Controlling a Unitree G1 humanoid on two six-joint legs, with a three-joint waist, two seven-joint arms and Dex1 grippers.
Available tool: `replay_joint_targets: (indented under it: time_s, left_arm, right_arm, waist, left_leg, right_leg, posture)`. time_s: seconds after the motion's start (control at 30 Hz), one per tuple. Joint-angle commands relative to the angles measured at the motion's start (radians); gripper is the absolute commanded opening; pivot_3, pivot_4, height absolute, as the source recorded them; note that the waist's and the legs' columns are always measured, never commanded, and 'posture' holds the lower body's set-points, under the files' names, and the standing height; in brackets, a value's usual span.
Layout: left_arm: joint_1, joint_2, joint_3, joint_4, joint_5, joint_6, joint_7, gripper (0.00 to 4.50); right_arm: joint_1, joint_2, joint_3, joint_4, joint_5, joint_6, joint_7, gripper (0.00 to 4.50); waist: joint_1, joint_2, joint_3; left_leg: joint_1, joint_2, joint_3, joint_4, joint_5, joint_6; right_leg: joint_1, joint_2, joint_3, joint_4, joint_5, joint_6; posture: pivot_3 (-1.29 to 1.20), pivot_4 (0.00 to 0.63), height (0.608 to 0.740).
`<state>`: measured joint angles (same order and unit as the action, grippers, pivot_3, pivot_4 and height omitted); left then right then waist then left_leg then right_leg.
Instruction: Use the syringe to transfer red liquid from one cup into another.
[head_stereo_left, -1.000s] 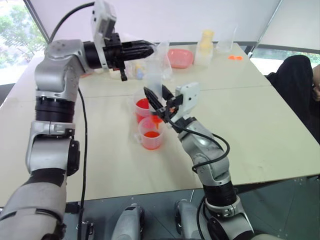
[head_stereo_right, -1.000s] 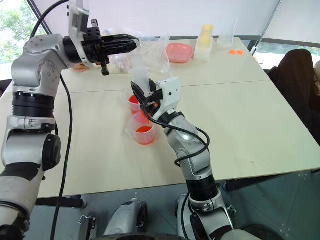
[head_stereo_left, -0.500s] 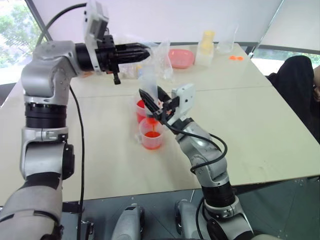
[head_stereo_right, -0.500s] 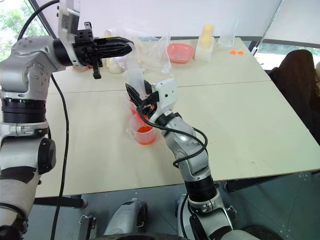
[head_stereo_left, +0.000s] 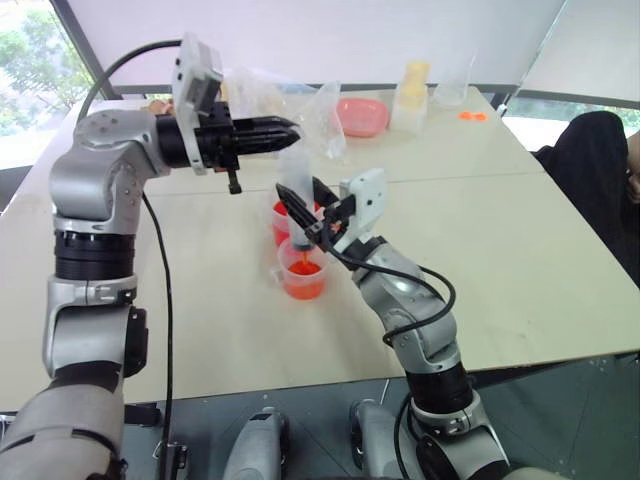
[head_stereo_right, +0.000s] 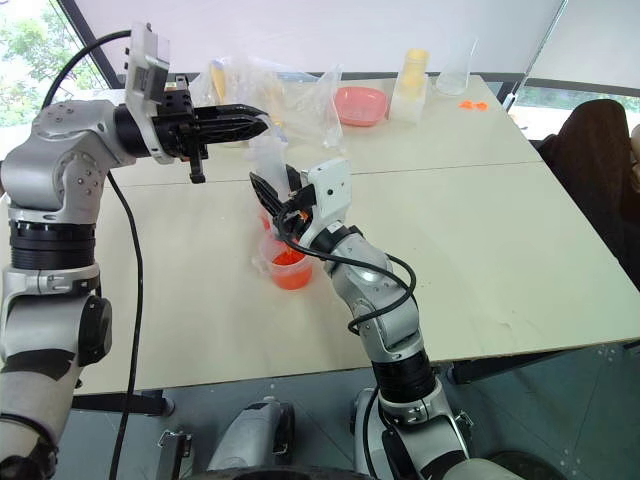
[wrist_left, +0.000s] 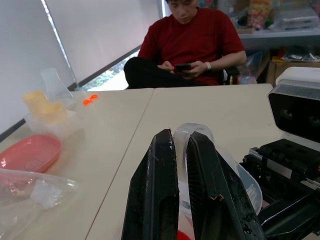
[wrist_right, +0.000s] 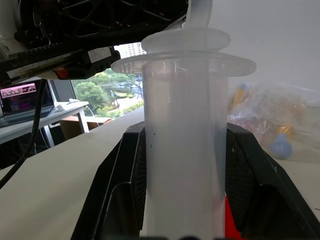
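The clear syringe (head_stereo_left: 294, 168) stands upright over two clear cups near the middle of the table. My right gripper (head_stereo_left: 300, 192) is shut on its fat barrel (wrist_right: 182, 130), with one finger on each side. My left gripper (head_stereo_left: 290, 127) reaches in level from the left and is shut on the whitish plunger ring (wrist_left: 192, 131) just above the barrel. The taller cup (head_stereo_left: 280, 222), with deep red liquid, stands behind. A smaller cup (head_stereo_left: 303, 277) with orange-red liquid stands in front, under the syringe. The nozzle shows below my right fingers.
At the back of the table (head_stereo_left: 500, 250) are crumpled clear plastic bags (head_stereo_left: 322, 108), a pink dish (head_stereo_left: 360, 115), a yellow-topped container (head_stereo_left: 412, 92), an empty clear cup (head_stereo_left: 452, 88) and small orange bits (head_stereo_left: 470, 115). A seated person (head_stereo_left: 600, 170) is at the right edge.
My left gripper has come down a little with the plunger ring, closer to the barrel's top. My right gripper and the barrel have stayed over the cups.
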<state>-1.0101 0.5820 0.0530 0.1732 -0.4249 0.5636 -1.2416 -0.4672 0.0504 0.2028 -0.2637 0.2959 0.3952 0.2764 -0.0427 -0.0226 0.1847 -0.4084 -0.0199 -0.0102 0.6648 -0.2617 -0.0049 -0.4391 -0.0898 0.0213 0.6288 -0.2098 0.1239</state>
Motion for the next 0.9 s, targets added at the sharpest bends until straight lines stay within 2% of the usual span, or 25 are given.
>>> replay_joint_targets:
  time_s: [0.03,0.07,0.17,0.33,0.37,0.53,0.7,0.8,0.87,0.9]
  left_arm:
    - [0.031,-0.034,-0.092,-0.040,-0.034,0.030,-0.067,0.12]
    - [0.021,-0.037,-0.082,-0.033,-0.043,0.039,-0.064,0.12]
    - [-0.006,-0.039,-0.062,-0.007,-0.050,0.058,-0.048,1.15]
    - [-0.029,-0.015,-0.037,-0.006,-0.067,0.058,-0.051,3.71]
    - [-0.037,-0.006,-0.026,0.006,-0.070,0.056,-0.050,4.08]
    - [-0.101,0.039,0.080,0.093,-0.128,0.108,0.003,4.08]
    - [-0.020,0.084,0.138,0.034,-0.145,0.135,0.086,4.08]
    - [0.123,0.125,0.130,-0.128,-0.178,0.188,0.088,4.08]
    - [0.216,0.154,0.147,-0.232,-0.227,0.236,0.086,4.08]
    - [0.267,0.172,0.165,-0.282,-0.254,0.260,0.086,4.08]
  right_arm:
    - [-0.096,0.017,-0.076,-0.109,0.023,-0.034,-0.040,1.55]
    - [-0.100,0.015,-0.080,-0.114,0.026,-0.028,-0.041,1.55]
    - [-0.107,0.008,-0.081,-0.123,0.025,-0.016,-0.037,1.55]
    - [-0.114,-0.006,-0.091,-0.151,0.039,0.016,-0.035,1.55]
    - [-0.111,-0.008,-0.096,-0.156,0.043,0.022,-0.035,1.55]
    - [-0.114,-0.004,-0.138,-0.188,0.105,0.075,-0.051,1.55]
    - [-0.243,0.020,-0.367,-0.175,0.376,0.237,-0.195,1.55]
    - [-0.347,-0.090,-0.491,-0.108,0.493,0.370,-0.251,1.55]
    - [-0.410,-0.204,-0.538,-0.031,0.542,0.485,-0.256,1.55]
    - [-0.457,-0.270,-0.575,0.056,0.581,0.601,-0.277,1.55]
  waist:
    - [0.001,0.000,0.000]
    - [0.001,0.000,0.000]
    - [0.002,0.000,0.000]
    - [-0.001,0.000,0.000]
    - [-0.001,0.000,0.000]
    - [-0.002,0.000,0.000]
    - [0.001,0.000,0.000]
    - [0.001,0.001,0.001]
    - [0.003,0.001,0.000]
    - [0.005,0.001,0.001]
  left_leg:
    - [0.000,0.000,0.000,0.000,0.000,0.000]
    - [0.000,0.000,0.000,0.000,0.000,0.000]
    - [0.000,0.000,0.000,0.000,0.000,0.000]
    - [0.000,0.000,0.000,0.000,0.000,0.000]
    - [0.000,0.000,0.000,0.000,0.000,0.000]
    - [0.000,0.000,0.000,0.000,0.000,0.000]
    - [0.000,0.001,-0.001,0.000,0.000,0.000]
    - [0.000,0.002,0.000,0.000,0.000,0.000]
    - [0.000,0.001,0.000,0.000,0.000,0.000]
    - [0.000,0.001,0.000,0.000,0.000,0.000]
  right_leg:
    - [0.000,0.000,0.000,0.000,0.000,0.000]
    - [0.000,0.000,0.000,0.000,0.000,0.000]
    - [0.000,0.000,0.000,0.000,0.000,0.000]
    - [0.000,0.000,0.000,0.000,0.000,0.000]
    - [0.000,0.000,0.000,0.000,0.000,0.000]
    - [0.000,0.000,0.000,0.000,0.000,0.000]
    - [-0.001,0.000,0.000,0.000,0.000,0.000]
    - [0.000,-0.003,0.000,0.000,0.000,0.000]
    - [0.000,-0.005,-0.001,0.000,0.000,0.000]
    - [0.000,-0.006,-0.001,-0.001,0.000,0.000]
  posture:
    - [0.00,0.150,0.740]
    - [0.00,0.150,0.740]
    - [0.00,0.150,0.740]
    - [0.00,0.150,0.740]
    - [0.00,0.150,0.740]
    - [0.00,0.150,0.740]
    - [0.00,0.150,0.740]
    - [0.00,0.150,0.740]
    - [0.00,0.150,0.740]
    - [0.00,0.150,0.740]
